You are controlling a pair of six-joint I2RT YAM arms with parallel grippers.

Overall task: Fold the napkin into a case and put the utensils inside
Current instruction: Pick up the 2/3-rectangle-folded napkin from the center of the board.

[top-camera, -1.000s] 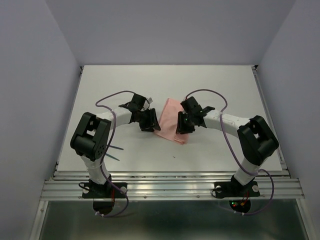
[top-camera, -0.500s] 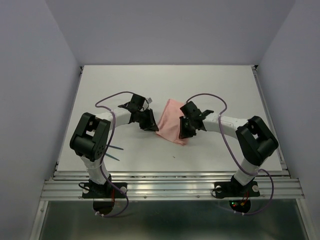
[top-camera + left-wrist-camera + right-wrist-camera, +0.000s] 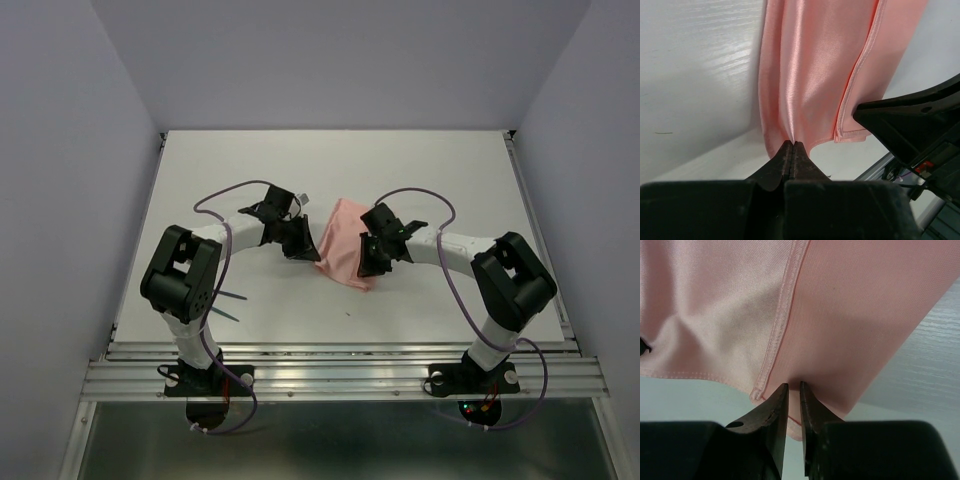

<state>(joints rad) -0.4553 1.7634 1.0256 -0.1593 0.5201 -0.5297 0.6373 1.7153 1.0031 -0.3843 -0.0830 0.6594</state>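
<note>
The napkin (image 3: 343,238) is pinched on one side.
The green utensils (image 3: 232,304) lie on the table (image 3: 430,170) by the left arm's base. Farther back, the left claw (image 3: 792,145) squeezes one edge of the napkin and the right claw rests on it, mid-table.

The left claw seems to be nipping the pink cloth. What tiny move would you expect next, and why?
Probably open the right gripper slightly, then close it on the cloth. The left gripper is shut on one edge of the napkin, the right gripper rests on another edge, and the cloth otherwise lies on the table.
</note>
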